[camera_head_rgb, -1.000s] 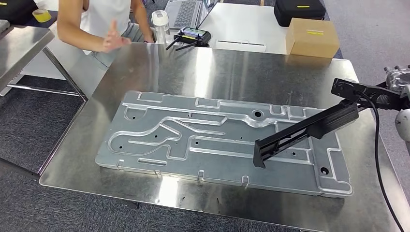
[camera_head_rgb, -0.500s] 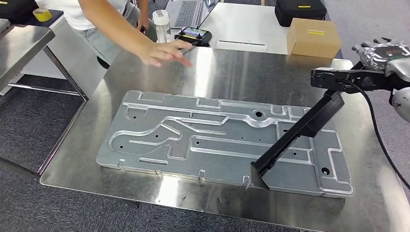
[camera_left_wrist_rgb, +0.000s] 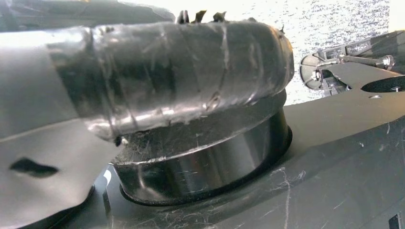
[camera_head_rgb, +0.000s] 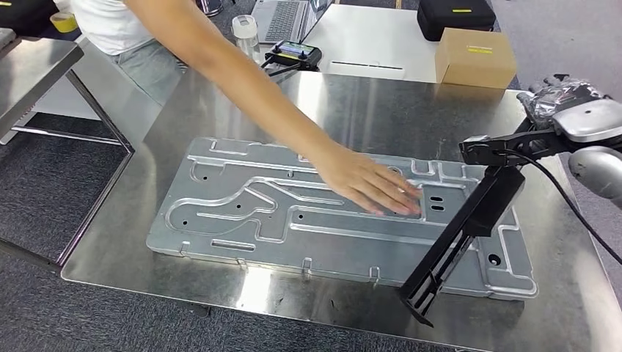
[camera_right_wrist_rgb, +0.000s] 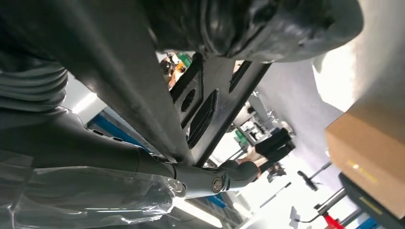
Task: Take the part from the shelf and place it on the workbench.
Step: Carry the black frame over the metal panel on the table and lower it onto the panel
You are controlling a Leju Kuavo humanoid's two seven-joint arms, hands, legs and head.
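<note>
Right hand (camera_head_rgb: 568, 110) holds the black bracket part (camera_head_rgb: 469, 220) over the surface (camera_head_rgb: 352, 103).
Head view: the part hangs from the hand, long axis slanting down toward the near edge, above the metal plate (camera_head_rgb: 242, 213), where a person's hand (camera_head_rgb: 370, 183) lies. Right wrist view: fingers (camera_right_wrist_rgb: 258, 24) closed on the part's slotted bar (camera_right_wrist_rgb: 210, 100).

1. A shiny steel desk (camera_head_rgb: 220, 103) is seen on grey carpet floor (camera_head_rgb: 44, 183).
2. Behind the desk, a white table (camera_head_rgb: 367, 33) is placed.
3. Left of the desk, a second steel surface (camera_head_rgb: 29, 66) is set.
</note>
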